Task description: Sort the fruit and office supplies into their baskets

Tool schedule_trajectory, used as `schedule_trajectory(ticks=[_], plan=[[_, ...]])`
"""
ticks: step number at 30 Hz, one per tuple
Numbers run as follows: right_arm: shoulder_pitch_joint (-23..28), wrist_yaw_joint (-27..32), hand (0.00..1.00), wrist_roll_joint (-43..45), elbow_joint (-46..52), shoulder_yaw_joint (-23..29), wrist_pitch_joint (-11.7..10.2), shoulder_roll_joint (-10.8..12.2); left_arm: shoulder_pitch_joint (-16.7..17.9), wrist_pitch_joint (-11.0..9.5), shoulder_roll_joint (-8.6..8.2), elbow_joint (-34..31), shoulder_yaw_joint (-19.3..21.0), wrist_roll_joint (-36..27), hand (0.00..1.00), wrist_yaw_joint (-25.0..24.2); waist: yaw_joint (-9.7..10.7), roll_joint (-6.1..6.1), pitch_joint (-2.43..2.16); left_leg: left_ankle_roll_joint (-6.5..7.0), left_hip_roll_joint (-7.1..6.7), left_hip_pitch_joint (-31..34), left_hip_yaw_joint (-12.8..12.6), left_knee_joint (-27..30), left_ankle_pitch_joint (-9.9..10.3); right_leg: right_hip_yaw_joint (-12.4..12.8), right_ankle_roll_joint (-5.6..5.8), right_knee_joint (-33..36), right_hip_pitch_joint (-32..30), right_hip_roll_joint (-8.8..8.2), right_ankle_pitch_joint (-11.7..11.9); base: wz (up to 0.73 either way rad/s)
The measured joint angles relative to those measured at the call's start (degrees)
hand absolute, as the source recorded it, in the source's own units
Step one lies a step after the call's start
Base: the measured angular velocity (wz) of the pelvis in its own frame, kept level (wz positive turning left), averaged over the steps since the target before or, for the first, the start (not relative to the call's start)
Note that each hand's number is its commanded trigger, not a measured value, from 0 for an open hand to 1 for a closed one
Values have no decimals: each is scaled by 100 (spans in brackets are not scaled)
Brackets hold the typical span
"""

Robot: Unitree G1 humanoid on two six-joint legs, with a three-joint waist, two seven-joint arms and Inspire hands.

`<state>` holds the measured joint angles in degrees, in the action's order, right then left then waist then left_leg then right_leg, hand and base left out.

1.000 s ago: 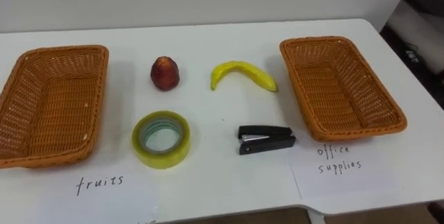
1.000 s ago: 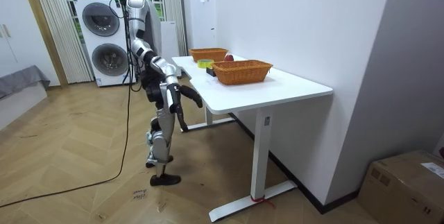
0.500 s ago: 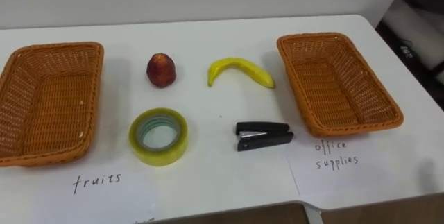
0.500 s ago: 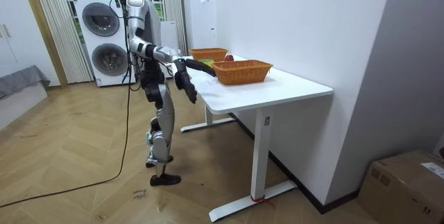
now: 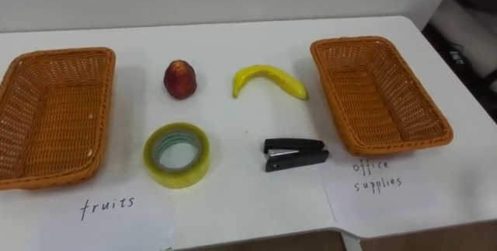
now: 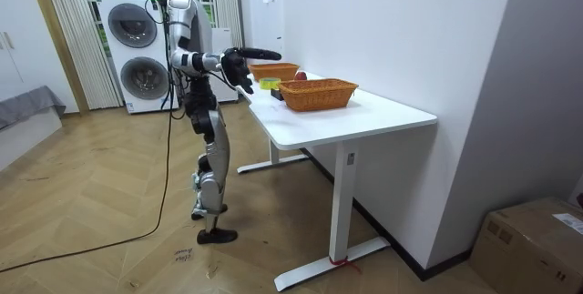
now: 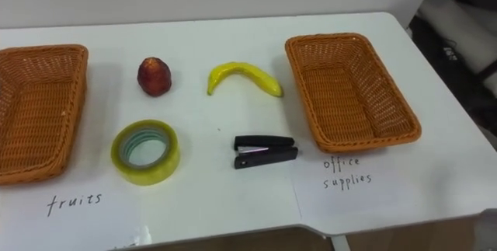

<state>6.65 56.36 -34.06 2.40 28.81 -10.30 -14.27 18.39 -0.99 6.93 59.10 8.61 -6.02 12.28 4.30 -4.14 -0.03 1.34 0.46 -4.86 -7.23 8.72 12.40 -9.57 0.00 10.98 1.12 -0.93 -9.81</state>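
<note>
While aloft, hand (image 6: 240, 68) short of stapler (image 5: 297, 155)

One white table (image 5: 233, 41) stood in view. On it were two wicker baskets — a left basket (image 5: 50, 115) and a right basket (image 5: 377, 92). Between them lay two pieces of fruit: one red fruit (image 5: 179, 79) and one banana (image 5: 268, 80). There were also two office items: one roll of yellow tape (image 5: 177, 154) and one black stapler (image 5: 295, 155). Two handwritten paper labels lay at the front, a left label (image 5: 109, 203) and a right label (image 5: 378, 175). Elsewhere the room held one cardboard box (image 6: 533, 239) and two washing machines — an upper machine (image 6: 132, 24) and a lower machine (image 6: 141, 76).
</note>
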Motion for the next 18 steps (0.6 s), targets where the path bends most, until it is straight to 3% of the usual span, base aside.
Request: schedule_trajectory(ticks=[3,7,18], plan=[[0,17,0,129,143,-21,-9,-9,10,5,71,61,-56,130,0,56,-20,-25,-9,0,0,0,-2,4,0,4,0,-4,-7,1,1,0],[10,36,0,546,341,-59,-7,-18,25,19,71,71,-59,332,0,111,-69,-29,-6,0,1,2,-4,3,0,13,1,4,-9,3,4,0],[-115,-405,0,546,967,-133,-6,-160,24,25,43,44,-329,447,0,108,-164,-26,0,0,4,17,-4,1,0,12,-3,-13,-3,4,7,0]])
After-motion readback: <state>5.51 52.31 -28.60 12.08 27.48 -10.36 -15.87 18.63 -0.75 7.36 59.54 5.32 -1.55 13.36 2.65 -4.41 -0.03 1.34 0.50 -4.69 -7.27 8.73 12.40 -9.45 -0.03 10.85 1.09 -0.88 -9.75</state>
